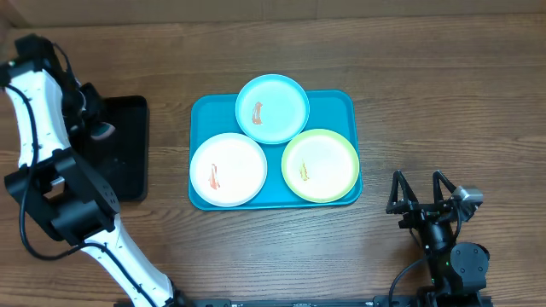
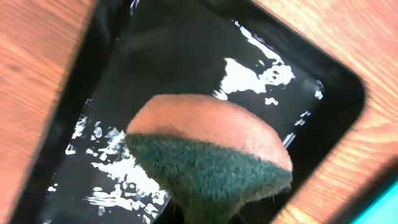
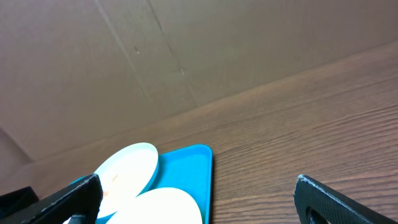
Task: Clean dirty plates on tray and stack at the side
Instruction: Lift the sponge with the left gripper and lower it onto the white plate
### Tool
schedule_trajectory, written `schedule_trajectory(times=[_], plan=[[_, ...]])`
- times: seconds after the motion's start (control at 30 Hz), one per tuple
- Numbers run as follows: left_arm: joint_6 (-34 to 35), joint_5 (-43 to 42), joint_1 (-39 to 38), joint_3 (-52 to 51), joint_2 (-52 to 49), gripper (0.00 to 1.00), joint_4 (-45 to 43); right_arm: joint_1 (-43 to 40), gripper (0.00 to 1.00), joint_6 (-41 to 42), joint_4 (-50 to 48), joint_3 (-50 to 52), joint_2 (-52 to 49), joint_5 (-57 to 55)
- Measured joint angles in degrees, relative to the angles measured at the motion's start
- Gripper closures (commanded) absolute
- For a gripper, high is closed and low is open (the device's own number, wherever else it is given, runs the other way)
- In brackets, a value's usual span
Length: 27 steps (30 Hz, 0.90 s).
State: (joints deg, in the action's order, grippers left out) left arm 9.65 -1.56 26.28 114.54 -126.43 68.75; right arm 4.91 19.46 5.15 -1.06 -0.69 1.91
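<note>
While the left hand (image 1: 101,128) grips a sponge (image 2: 211,155), the right hand (image 1: 418,179) gapes.

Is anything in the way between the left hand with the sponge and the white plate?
Nothing visible. The left hand holds the sponge over the black tray. Between it and the white plate lie only a strip of bare table and the low rim of the turquoise tray.
</note>
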Motion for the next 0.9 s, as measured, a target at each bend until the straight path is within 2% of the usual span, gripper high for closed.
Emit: schedule_trajectory(times=[0.13, 0.27, 0.37, 0.53, 0.67, 0.9], plan=[[1.14, -1.73, 0.02, -9.29, -0.17, 0.96, -6.93, 0.0, 0.0, -0.04, 0.0, 0.0, 0.02, 0.02], [1.11, -3.5, 0.11, -10.51, -0.59, 0.96, -4.0, 0.0, 0.0, -0.02, 0.0, 0.0, 0.0, 0.0], [0.72, -4.15, 0.39, -3.41, -0.57, 0.96, 4.35, 0.0, 0.0, 0.0, -0.02, 0.0, 0.0, 0.0], [2.32, -4.92, 0.48, 15.67, -0.42, 0.96, 20.52, 0.0, 0.0, -0.02, -0.02, 0.0, 0.04, 0.0], [5.22, -5.11, -0.44, 18.75, 0.79, 0.96, 27.54, 0.0, 0.0, -0.02, -0.04, 0.0, 0.07, -0.02], [6.69, -5.97, -8.28, 16.35, 0.74, 0.96, 27.87, 0.0, 0.0, 0.0, -0.02, 0.0, 0.04, -0.7]])
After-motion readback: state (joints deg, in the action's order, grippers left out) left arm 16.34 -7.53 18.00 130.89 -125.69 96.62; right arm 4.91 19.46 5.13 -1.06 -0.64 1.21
